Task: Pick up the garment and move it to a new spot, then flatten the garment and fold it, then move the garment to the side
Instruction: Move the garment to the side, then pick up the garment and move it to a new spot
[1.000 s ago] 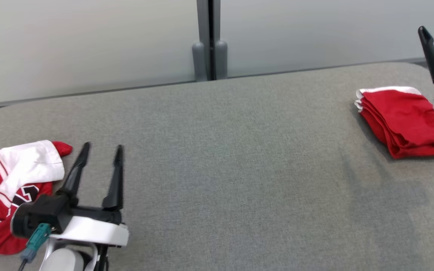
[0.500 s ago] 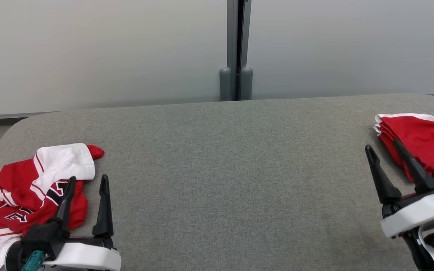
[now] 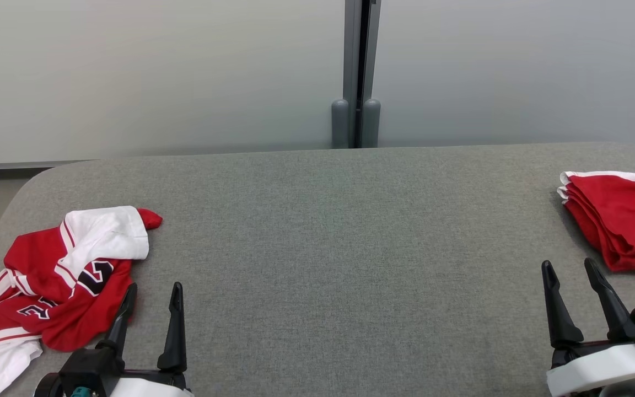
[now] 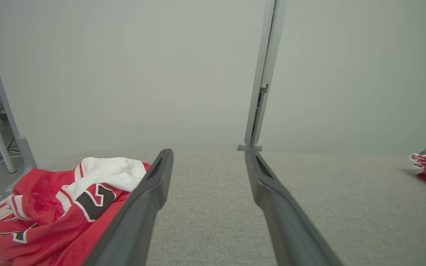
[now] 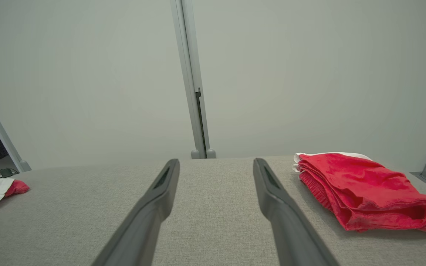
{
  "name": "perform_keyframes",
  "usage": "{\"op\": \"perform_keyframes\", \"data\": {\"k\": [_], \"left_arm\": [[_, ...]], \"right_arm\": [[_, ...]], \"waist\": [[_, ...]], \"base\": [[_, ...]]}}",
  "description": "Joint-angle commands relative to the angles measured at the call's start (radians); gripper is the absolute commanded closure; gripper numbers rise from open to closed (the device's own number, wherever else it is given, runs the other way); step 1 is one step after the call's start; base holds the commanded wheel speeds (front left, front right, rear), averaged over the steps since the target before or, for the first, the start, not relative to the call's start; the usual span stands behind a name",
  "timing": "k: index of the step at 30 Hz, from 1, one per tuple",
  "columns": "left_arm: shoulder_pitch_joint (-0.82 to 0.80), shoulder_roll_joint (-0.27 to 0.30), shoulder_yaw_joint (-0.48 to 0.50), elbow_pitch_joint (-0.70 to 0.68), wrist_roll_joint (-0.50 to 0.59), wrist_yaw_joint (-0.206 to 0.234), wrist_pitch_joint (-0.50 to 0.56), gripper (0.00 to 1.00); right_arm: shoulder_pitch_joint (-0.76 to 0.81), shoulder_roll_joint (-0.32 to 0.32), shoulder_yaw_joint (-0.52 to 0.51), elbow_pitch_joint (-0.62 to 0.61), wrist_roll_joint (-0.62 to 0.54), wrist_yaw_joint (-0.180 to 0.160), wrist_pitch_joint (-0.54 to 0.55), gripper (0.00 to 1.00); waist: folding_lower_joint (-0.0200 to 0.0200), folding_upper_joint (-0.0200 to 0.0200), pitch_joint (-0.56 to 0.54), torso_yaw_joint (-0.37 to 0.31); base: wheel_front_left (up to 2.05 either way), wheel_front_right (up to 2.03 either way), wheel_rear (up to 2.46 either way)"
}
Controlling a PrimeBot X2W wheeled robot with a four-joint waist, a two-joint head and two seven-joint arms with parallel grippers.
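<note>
Jersey [image 3: 58, 275] lies crumpled at the table's [image 3: 323, 248] left end, near its edge. The left gripper [image 3: 154, 288], just beside it, and the right gripper [image 3: 568, 264] both have fingers apart, empty. Pinching one loose layer could drag the jersey off the table.

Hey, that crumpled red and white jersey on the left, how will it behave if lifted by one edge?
Probably floppy: the jersey lies in soft crumpled folds, so it should sag and unfurl. Likely light, since the fabric looks thin. It may drag on the textured grey table.
</note>
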Motion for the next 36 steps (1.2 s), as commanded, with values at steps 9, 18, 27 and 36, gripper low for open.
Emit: {"op": "perform_keyframes", "data": {"k": [9,18,27,36], "left_arm": [[-0.015,-0.018,0.025,0.018,0.027,-0.032,-0.002,0.0],[-0.021,-0.026,0.028,0.029,0.044,-0.047,-0.002,0.0],[-0.03,-0.029,0.049,0.054,0.033,-0.047,-0.002,0.0],[-0.019,-0.02,0.083,0.065,0.049,-0.041,-0.002,0.0]], "right_arm": [[-0.004,0.008,0.01,0.002,-0.014,0.0,-0.005,0.0],[-0.011,0.012,0.02,0.013,-0.009,0.0,-0.005,0.0],[-0.017,0.005,0.062,0.017,0.005,0.0,-0.005,0.0],[-0.028,0.027,0.113,0.032,0.025,0.0,-0.005,0.0]], "waist": [[0.0,-0.0001,0.005,-0.004],[0.0,-0.0001,0.004,0.005],[0.0,-0.0001,0.0,0.121],[0.0,-0.0001,-0.007,0.314]], "base": [[0.0,0.0,0.0],[0.0,0.0,0.0],[0.0,0.0,0.0],[0.0,0.0,0.0]]}}
